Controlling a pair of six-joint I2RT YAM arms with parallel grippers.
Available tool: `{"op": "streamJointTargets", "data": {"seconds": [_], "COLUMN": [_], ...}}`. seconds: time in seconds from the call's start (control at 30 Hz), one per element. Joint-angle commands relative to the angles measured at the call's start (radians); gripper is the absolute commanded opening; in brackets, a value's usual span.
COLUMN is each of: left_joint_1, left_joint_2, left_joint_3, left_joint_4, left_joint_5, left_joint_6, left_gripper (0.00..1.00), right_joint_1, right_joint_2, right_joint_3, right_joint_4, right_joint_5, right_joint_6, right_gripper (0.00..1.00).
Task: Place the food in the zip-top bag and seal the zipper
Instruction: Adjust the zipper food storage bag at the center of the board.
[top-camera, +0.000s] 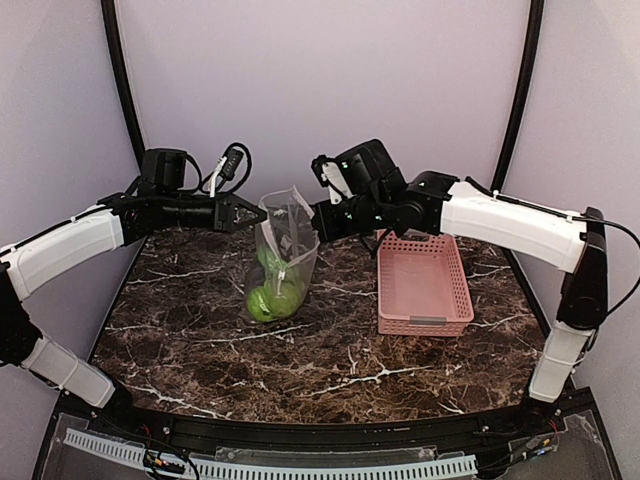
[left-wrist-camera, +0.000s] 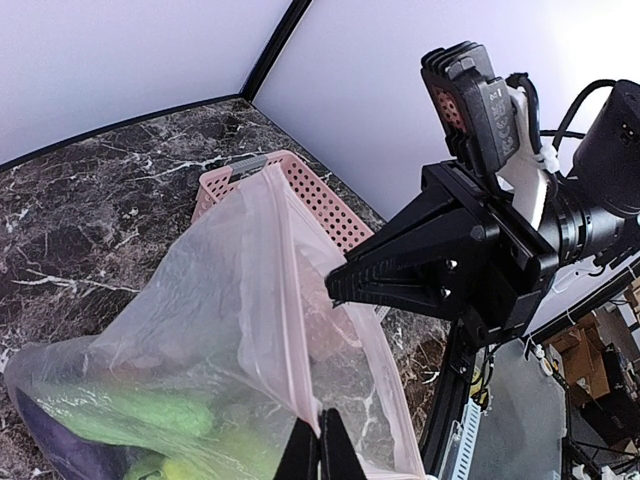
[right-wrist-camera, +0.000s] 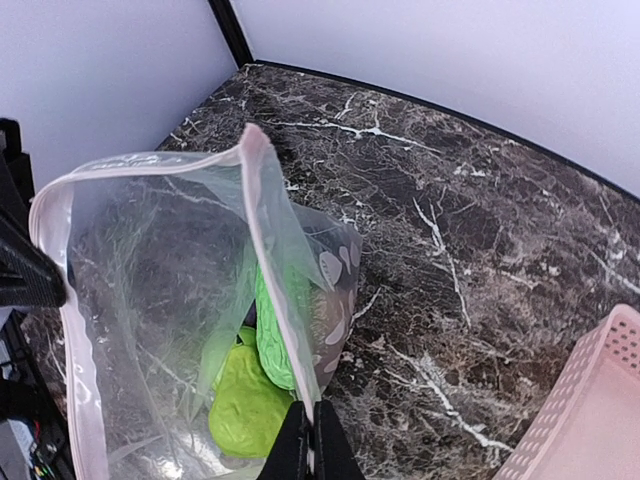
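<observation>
The zip-top bag (top-camera: 287, 250) hangs upright over the table, its mouth held wide between both grippers. My left gripper (top-camera: 260, 212) is shut on one end of the mouth edge, seen close up in the left wrist view (left-wrist-camera: 320, 450). At the other end my right gripper (top-camera: 317, 214) is shut on the pale pink zipper (right-wrist-camera: 268, 240), pinching it (right-wrist-camera: 310, 448). The food (top-camera: 272, 298) lies at the bottom of the bag: green pieces (right-wrist-camera: 245, 400) and a dark purple one (left-wrist-camera: 55, 450). The slider tab shows in the top external view.
A pink slotted basket (top-camera: 424, 318) sits on the marble table to the right of the bag, with nothing visible inside. The pale back wall and black frame posts stand close behind both arms.
</observation>
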Motion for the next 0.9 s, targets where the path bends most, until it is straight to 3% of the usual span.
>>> {"op": "streamJointTargets", "data": {"seconds": [0.0,0.27,0.47,0.67,0.7,0.77,0.87], "left_joint_1": [0.001,-0.015,-0.086,-0.161,-0.163,-0.166,-0.174], "left_joint_2": [0.006,0.049,0.098,0.170,0.171,0.157,0.101], "left_joint_3": [-0.015,0.104,0.257,0.372,0.370,0.357,0.310], "left_joint_4": [0.013,-0.122,-0.229,-0.372,-0.375,-0.385,-0.368], "left_joint_5": [0.007,-0.048,-0.045,-0.084,-0.093,-0.135,-0.228], "left_joint_6": [0.004,0.136,0.163,0.233,0.236,0.242,0.251], "left_gripper": [0.01,0.01,0.01,0.02,0.04,0.21,0.53], "right_joint_1": [0.000,0.045,0.135,0.164,0.165,0.164,0.163], "right_joint_2": [0.002,-0.062,-0.092,-0.138,-0.149,-0.162,-0.164], "right_joint_3": [0.036,0.080,0.111,0.009,-0.013,-0.054,-0.085], "right_joint_4": [0.010,0.018,-0.030,0.047,0.059,0.081,0.093], "right_joint_5": [-0.013,-0.032,0.203,0.298,0.319,0.351,0.399], "right_joint_6": [0.011,0.036,0.153,0.276,0.297,0.332,0.360], "right_gripper": [0.00,0.00,0.00,0.00,0.00,0.00,0.00]}}
